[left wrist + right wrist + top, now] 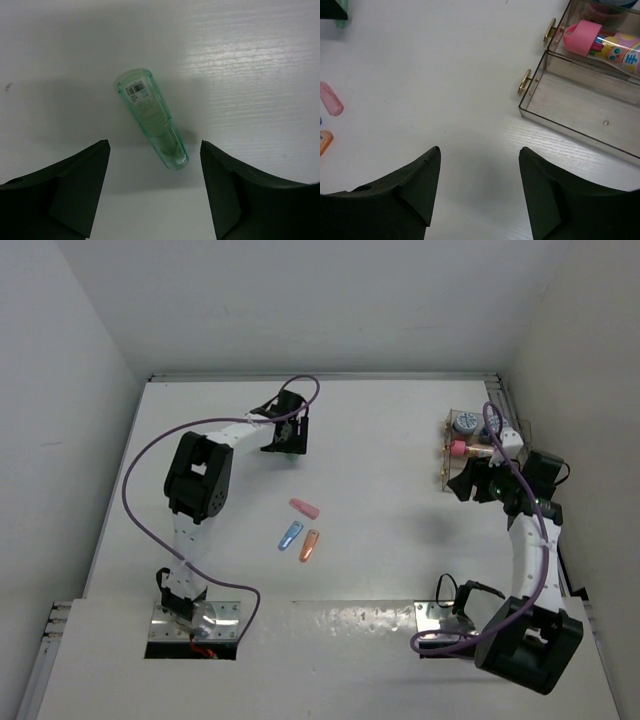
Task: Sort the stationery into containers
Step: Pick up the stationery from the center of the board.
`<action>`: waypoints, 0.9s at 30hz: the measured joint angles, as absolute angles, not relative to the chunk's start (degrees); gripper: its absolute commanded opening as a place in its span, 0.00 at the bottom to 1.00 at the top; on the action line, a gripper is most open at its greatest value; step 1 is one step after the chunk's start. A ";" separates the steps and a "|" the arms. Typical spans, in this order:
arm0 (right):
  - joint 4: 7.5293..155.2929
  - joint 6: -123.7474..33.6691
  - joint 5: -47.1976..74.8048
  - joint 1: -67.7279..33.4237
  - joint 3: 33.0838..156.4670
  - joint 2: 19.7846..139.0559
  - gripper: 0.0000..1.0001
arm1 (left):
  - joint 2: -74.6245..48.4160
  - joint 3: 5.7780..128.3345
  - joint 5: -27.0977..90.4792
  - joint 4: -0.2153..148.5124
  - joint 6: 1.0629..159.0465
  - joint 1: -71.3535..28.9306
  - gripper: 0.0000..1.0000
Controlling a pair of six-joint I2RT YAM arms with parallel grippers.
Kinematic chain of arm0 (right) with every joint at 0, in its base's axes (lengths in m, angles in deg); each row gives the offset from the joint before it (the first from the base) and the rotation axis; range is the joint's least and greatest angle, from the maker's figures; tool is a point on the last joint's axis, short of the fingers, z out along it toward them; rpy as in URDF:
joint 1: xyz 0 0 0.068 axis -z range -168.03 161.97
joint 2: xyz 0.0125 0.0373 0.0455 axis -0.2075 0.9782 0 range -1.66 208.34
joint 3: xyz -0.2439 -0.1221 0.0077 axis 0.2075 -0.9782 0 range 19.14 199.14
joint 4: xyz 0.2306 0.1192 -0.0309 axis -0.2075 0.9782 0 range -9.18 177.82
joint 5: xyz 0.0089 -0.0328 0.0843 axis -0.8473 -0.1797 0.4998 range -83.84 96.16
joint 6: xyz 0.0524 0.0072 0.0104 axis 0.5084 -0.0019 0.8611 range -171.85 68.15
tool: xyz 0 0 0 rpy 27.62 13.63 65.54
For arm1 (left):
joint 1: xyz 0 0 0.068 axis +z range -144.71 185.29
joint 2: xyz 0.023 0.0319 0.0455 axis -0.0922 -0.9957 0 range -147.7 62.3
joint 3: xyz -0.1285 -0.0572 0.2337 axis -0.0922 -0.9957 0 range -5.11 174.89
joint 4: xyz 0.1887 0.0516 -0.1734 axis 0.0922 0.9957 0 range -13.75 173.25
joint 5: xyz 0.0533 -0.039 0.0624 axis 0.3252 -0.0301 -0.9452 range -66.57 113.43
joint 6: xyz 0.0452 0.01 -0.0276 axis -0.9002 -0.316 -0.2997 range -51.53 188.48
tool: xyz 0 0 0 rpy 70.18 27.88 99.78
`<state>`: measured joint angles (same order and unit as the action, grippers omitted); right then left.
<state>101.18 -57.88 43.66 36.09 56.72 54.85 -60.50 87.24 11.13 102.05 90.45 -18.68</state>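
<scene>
On the white table (400,530) overhead, pink capsule (304,508), blue capsule (290,534) and orange capsule (309,545) lying centrally, clear box (455,468) far right, left wrist view, left gripper (155,142) parted astride green capsule (152,119), not touching, right wrist view, right gripper (479,148) parted, empty, near clear box holding pink marker (600,42).

White table (400,540) is carrying four capsule pieces and one box. Pink capsule (304,508), blue capsule (290,535) and orange capsule (310,545) are lying close together, left of centre in the top view. Green capsule (152,120) is lying flat farther up, apart from them. Clear box (580,102) is sitting at upper right, near the table's right edge.
</scene>
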 measured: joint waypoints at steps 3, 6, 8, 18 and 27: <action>102.05 -56.85 43.77 36.09 57.45 56.21 0.61 | -61.86 88.21 11.16 102.29 91.48 -18.68 0.68; 102.47 -55.73 44.36 36.09 58.71 57.80 0.60 | -62.77 88.49 11.33 102.40 91.98 -18.68 0.51; 102.68 -54.79 45.43 36.03 59.67 59.03 0.59 | -62.91 88.53 11.75 102.25 91.81 -18.61 0.41; 103.56 -51.34 47.99 24.84 67.48 68.18 0.56 | -62.80 88.23 17.39 100.92 86.47 -16.71 0.05; 100.89 -63.25 48.71 8.14 71.74 68.75 0.57 | -48.70 75.62 59.57 97.57 79.22 -10.81 0.00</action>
